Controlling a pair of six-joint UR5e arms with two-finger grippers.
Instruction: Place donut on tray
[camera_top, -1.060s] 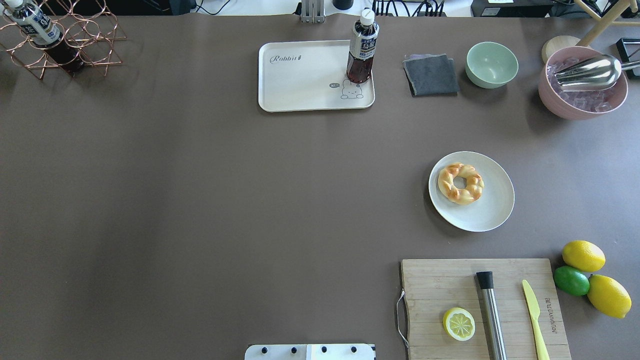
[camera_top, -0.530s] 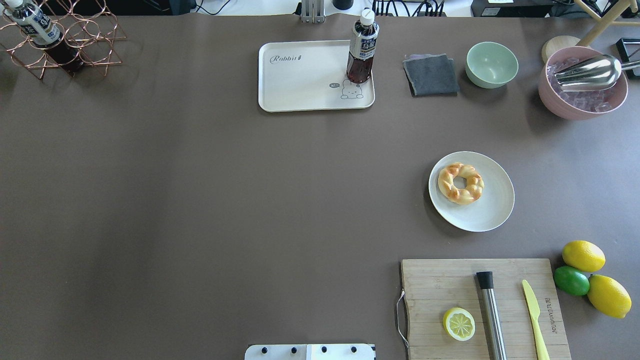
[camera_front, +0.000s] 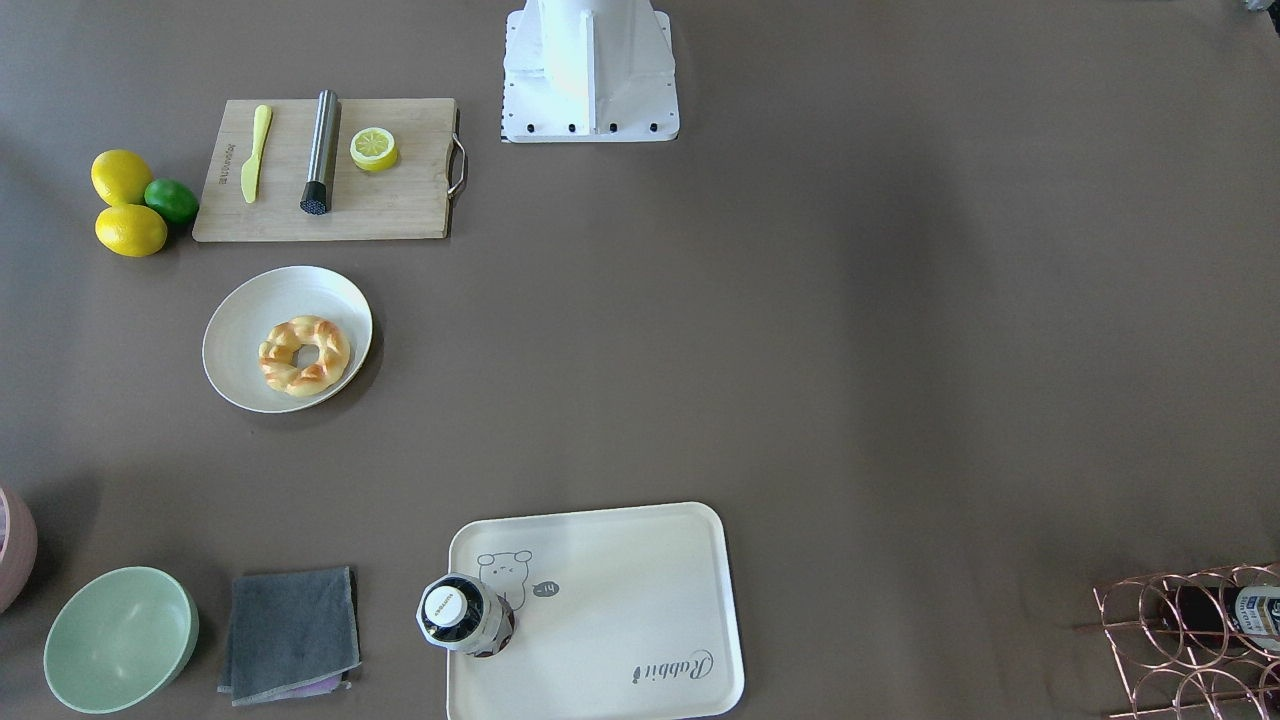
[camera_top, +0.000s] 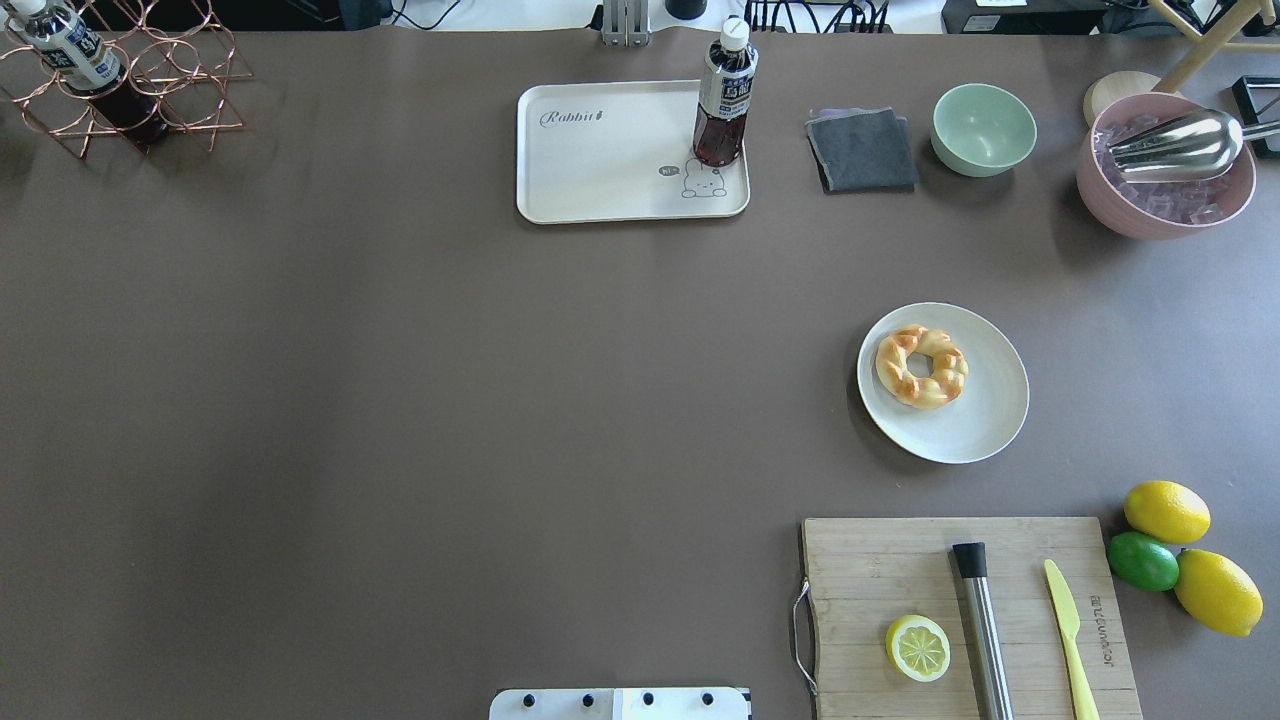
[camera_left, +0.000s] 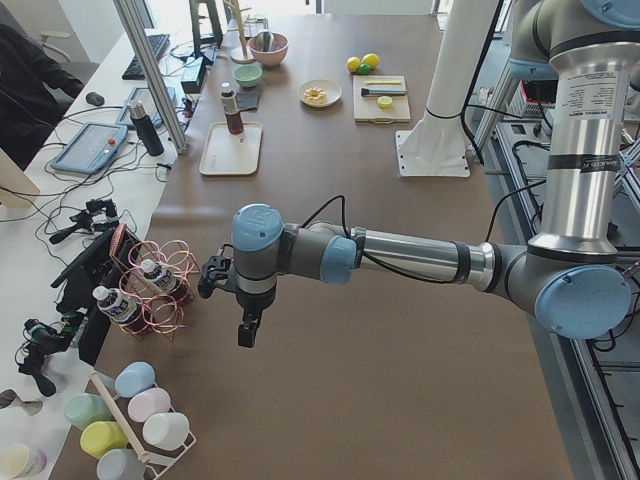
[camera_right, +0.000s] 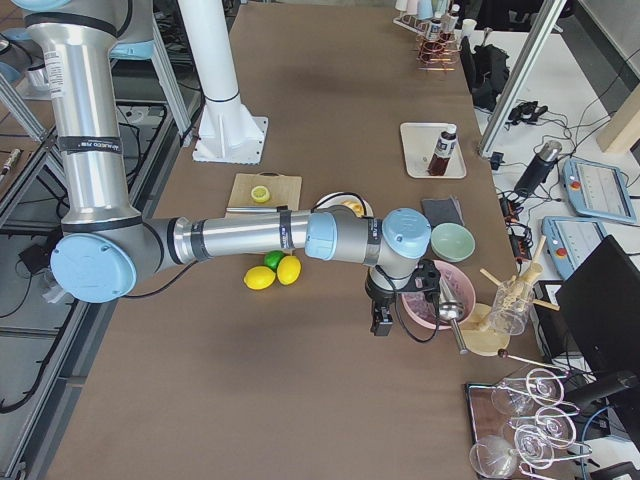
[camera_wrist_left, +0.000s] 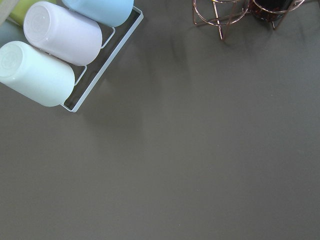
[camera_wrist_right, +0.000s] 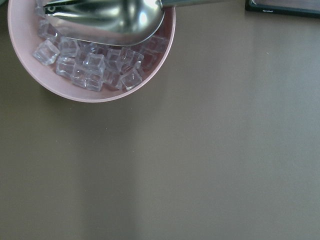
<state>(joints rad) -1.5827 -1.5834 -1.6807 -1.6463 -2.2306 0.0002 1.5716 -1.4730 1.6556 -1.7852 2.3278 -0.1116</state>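
The donut (camera_top: 921, 367), a twisted golden ring, lies on a round white plate (camera_top: 985, 420) right of the table's middle; it also shows in the front-facing view (camera_front: 304, 355). The cream tray (camera_top: 600, 160) with "Rabbit" script sits at the far middle, with a dark drink bottle (camera_top: 724, 95) standing on its right corner. My left gripper (camera_left: 247, 335) shows only in the exterior left view, over the table's left end by a copper rack. My right gripper (camera_right: 380, 322) shows only in the exterior right view, beside the pink bowl. I cannot tell whether either is open or shut.
A wooden cutting board (camera_top: 880, 570) holds a lemon half (camera_top: 918, 648), a steel muddler and a yellow knife. Whole lemons and a lime (camera_top: 1143, 561) lie to its right. A grey cloth (camera_top: 862, 148), a green bowl (camera_top: 984, 128) and a pink ice bowl (camera_top: 1100, 190) stand at the far right.
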